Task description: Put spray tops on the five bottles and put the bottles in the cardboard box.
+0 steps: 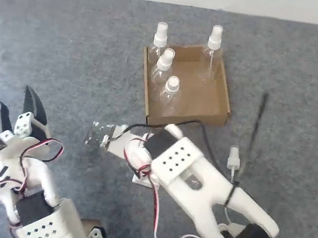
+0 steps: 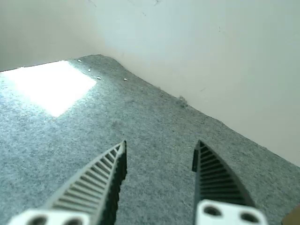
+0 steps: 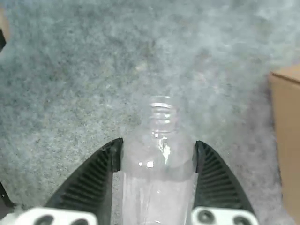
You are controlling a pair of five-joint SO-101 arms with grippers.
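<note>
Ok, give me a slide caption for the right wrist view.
The right gripper holds a capless clear bottle over the grey mat, cardboard box nearby.

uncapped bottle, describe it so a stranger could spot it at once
Start at the cardboard box. Off its near left corner, the right gripper clamps a clear bottle. Unlike the four bottles in the box, its threaded neck is bare, not white-capped.

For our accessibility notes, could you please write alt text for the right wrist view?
The right tool grips a clear bottle with no spray top, its threaded neck bare, between two black ribbed fingers. Beyond lies grey carpet, with a corner of the cardboard box nearby.
</note>
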